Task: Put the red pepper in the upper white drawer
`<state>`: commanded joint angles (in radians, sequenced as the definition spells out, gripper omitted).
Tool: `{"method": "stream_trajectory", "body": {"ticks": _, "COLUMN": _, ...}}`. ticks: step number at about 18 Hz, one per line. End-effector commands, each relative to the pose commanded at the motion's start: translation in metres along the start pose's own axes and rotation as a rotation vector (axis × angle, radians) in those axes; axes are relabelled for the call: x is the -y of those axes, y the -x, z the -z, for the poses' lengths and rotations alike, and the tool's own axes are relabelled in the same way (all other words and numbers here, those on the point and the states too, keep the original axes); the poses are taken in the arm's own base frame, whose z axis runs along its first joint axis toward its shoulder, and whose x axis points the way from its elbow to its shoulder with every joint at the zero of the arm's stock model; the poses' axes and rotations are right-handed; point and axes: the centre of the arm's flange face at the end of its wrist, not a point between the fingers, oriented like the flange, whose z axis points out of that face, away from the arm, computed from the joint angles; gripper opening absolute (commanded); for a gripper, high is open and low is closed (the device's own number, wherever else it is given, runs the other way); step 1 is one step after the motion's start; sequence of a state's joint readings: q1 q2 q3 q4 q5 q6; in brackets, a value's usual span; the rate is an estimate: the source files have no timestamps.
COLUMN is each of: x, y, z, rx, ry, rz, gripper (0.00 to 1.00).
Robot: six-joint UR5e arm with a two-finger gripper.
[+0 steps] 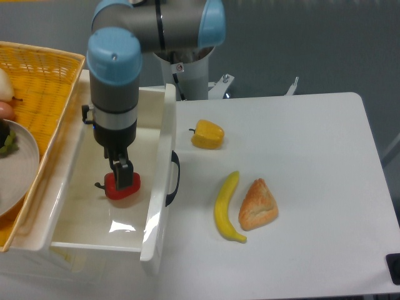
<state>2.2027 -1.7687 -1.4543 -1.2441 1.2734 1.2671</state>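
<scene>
Red pepper [122, 186] sits on the floor of the upper white drawer [164, 150], hand [122, 173] right above it, grip unclear from this angle; best move: lift straight up, clear the drawer wall, don't nudge pepper.

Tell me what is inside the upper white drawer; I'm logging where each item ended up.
The red pepper lies on the floor of the upper white drawer, with the tool right above it. The arm hides part of the back of the drawer floor; nothing else shows inside.
</scene>
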Motion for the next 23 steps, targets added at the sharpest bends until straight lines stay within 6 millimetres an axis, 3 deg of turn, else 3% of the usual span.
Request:
{"method": "stream_trajectory", "body": {"ticks": 6, "x": -0.010, "y": 0.021, "z": 0.038, "rx": 0.096, "ry": -0.073, "rz": 0.144, "gripper": 1.00}}
{"method": "stream_trajectory", "body": {"ticks": 10, "x": -0.045, "y": 0.041, "z": 0.051, "rx": 0.137, "ry": -0.069, "rz": 0.222, "gripper": 1.00}}
{"method": "stream_trajectory", "body": {"ticks": 13, "x": -0.098, "y": 0.061, "z": 0.076, "rx": 0.190, "ry": -0.055, "rz": 0.327, "gripper": 1.00}}
{"method": "stream_trajectory", "body": {"ticks": 16, "x": -0.146, "y": 0.075, "z": 0.081, "rx": 0.204, "ry": -0.031, "rz": 0.409, "gripper": 1.00}}
{"method": "stream_trajectory", "body": {"ticks": 23, "x": -0.253, "y": 0.074, "z": 0.055, "rx": 0.166, "ry": 0.096, "rz": 0.581, "gripper": 1.00}}
